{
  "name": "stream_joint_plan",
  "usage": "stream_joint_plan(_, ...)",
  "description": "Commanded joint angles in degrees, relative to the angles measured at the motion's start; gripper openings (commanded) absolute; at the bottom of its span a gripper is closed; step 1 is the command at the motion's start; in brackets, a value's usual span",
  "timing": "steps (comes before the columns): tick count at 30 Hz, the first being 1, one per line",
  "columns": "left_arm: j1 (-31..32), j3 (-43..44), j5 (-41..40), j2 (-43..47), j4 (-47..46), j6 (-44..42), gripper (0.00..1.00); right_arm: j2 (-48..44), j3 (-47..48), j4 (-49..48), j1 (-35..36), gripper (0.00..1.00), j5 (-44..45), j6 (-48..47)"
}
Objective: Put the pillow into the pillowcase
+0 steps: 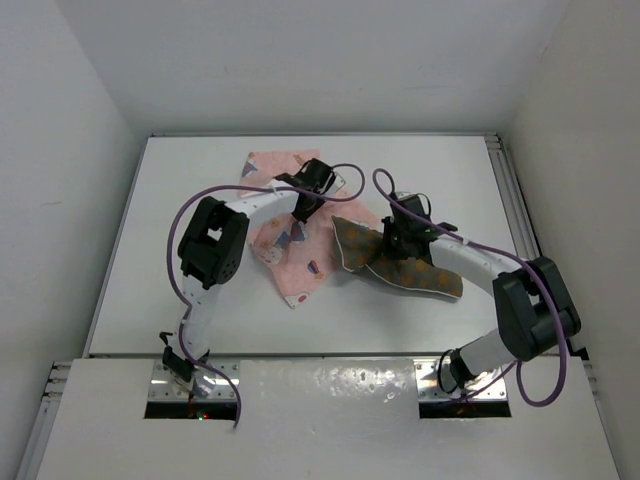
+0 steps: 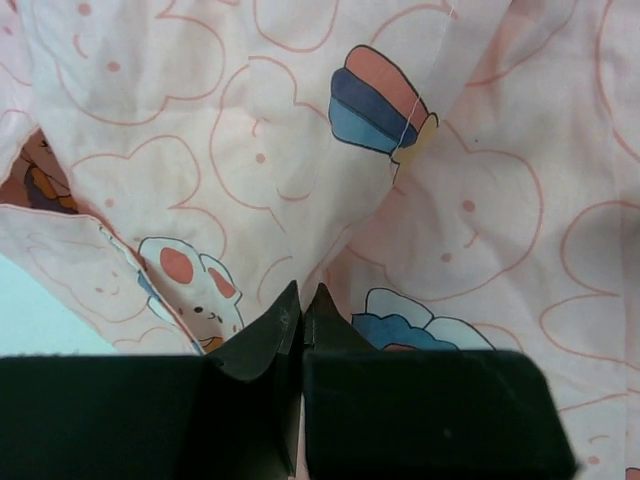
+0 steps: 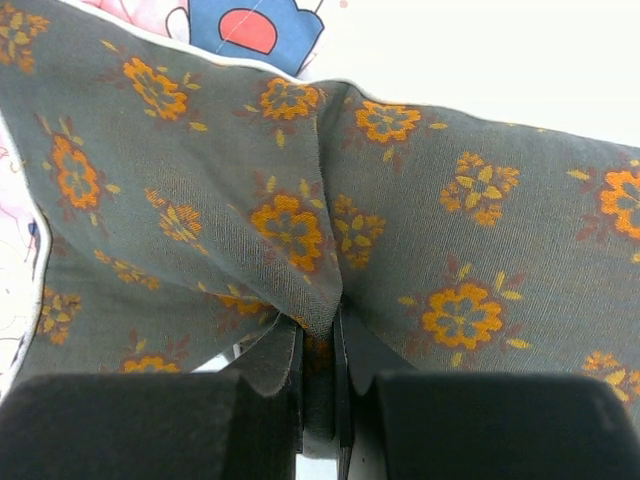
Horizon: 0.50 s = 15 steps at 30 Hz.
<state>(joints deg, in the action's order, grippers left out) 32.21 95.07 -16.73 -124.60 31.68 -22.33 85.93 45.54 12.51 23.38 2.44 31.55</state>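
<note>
The pillowcase (image 1: 285, 255) is pink cloth printed with white bunnies, lying crumpled mid-table. My left gripper (image 1: 300, 213) presses down on its upper middle. In the left wrist view the gripper (image 2: 303, 292) is shut, and creases of the pillowcase (image 2: 250, 170) run into its tips. The pillow (image 1: 432, 280) is olive-grey with orange flowers and white piping; it lies just right of the pillowcase, its left corner over the pink edge. My right gripper (image 1: 397, 243) is shut on a bunched fold of the pillow (image 3: 480, 230), the cloth pinched between its fingers (image 3: 320, 322).
The white table (image 1: 180, 220) is boxed in by white walls at the back and both sides. Purple cables (image 1: 360, 172) loop above both arms. The right arm's elbow (image 1: 535, 305) stands near the table's right edge.
</note>
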Motion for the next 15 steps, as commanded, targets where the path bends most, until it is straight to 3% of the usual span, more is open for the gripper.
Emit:
stream_joint_plan(1, 0.58, 3.63, -2.08, 3.92, 0.83, 0.27, 0.0, 1.61, 0.69, 0.84, 0.44, 0.0, 0.28, -0.34)
stream_joint_plan(10, 0.58, 10.47, 5.38, 5.68, 9.0, 1.93, 0.0, 0.46, 10.25, 3.92, 6.15, 0.0, 3.1, -7.9)
stream_joint_plan(15, 0.58, 12.86, 12.06, 7.26, 13.13, 2.29, 0.0, 3.97, 16.5, 2.35, 8.44, 0.0, 1.09, -5.63)
